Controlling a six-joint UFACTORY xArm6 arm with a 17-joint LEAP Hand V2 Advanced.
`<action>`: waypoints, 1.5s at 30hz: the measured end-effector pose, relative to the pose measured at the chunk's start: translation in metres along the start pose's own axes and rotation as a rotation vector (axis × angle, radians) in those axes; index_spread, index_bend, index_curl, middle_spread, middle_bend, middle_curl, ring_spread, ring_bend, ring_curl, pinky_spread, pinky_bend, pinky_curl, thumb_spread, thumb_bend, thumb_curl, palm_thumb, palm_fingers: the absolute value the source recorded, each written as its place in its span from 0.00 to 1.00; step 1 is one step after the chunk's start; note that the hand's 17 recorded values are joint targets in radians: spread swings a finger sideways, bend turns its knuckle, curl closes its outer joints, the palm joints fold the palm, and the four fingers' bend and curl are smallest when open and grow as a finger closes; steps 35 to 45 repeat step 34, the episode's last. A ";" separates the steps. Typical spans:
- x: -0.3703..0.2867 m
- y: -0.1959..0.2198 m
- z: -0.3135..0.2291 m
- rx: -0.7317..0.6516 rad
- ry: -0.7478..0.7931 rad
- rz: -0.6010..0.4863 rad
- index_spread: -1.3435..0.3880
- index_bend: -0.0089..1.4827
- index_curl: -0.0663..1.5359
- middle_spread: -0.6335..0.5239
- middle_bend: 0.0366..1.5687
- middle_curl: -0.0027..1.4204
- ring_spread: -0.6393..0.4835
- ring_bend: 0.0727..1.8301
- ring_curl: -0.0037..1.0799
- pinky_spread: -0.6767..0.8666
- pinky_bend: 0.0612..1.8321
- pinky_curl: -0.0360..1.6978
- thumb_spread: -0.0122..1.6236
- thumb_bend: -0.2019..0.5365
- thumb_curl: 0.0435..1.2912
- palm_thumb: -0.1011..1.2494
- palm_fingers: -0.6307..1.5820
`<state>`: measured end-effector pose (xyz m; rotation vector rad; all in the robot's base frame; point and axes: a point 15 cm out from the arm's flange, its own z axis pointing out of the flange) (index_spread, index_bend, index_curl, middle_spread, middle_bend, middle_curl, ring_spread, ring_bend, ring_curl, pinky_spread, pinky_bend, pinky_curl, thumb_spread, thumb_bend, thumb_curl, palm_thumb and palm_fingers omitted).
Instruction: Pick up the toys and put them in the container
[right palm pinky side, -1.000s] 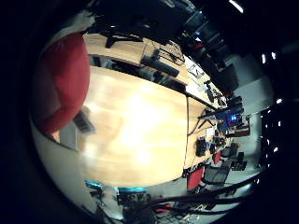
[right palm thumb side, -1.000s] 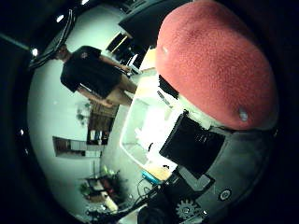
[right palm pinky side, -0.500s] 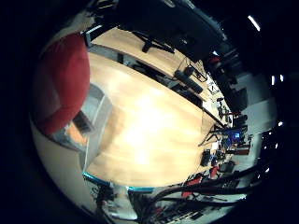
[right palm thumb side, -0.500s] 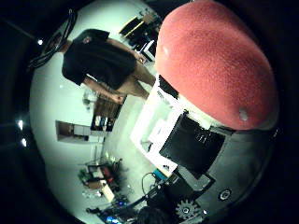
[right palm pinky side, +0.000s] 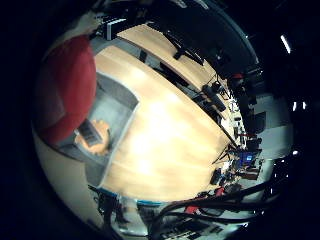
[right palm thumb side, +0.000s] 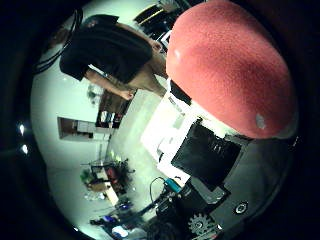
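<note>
A red, rounded soft toy (right palm thumb side: 225, 65) fills much of the right thumb side palm view, close against the palm. My hand's black and white finger parts (right palm thumb side: 205, 155) lie against it. The toy also shows at the edge of the right little finger side palm view (right palm pinky side: 65, 85). That view looks down on a light wooden table (right palm pinky side: 175, 130). A grey open container (right palm pinky side: 118, 100) stands on it beside the toy, with an orange thing (right palm pinky side: 97, 135) inside. The hand is above the table, near the container.
Black chairs and desk gear (right palm pinky side: 190, 48) stand beyond the table's far edge. More dark equipment (right palm pinky side: 235, 165) stands on the floor past one table end. The right thumb side palm view shows a pale room floor (right palm thumb side: 60, 110) and furniture (right palm thumb side: 105, 180) far off.
The whole picture has shifted, so the hand has moved over the table. More of the grey container and the orange thing in it now shows. The red toy stays fixed against the palm.
</note>
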<state>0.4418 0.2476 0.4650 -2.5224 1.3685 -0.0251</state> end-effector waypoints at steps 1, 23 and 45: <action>-0.001 0.000 0.000 -0.001 0.001 -0.002 0.62 0.71 0.42 0.39 0.78 0.42 0.38 0.74 0.47 0.23 0.66 0.36 0.83 0.26 0.23 0.65 0.86; -0.005 0.018 0.036 -0.156 0.069 -0.207 0.50 0.26 0.29 0.33 0.39 0.27 0.42 0.45 0.30 0.42 0.55 0.30 0.56 0.16 0.15 0.18 0.21; -0.011 0.019 0.042 -0.173 0.055 -0.265 0.50 0.14 0.26 0.36 0.21 0.22 0.53 0.28 0.20 0.66 0.42 0.21 0.46 0.22 0.19 0.09 0.27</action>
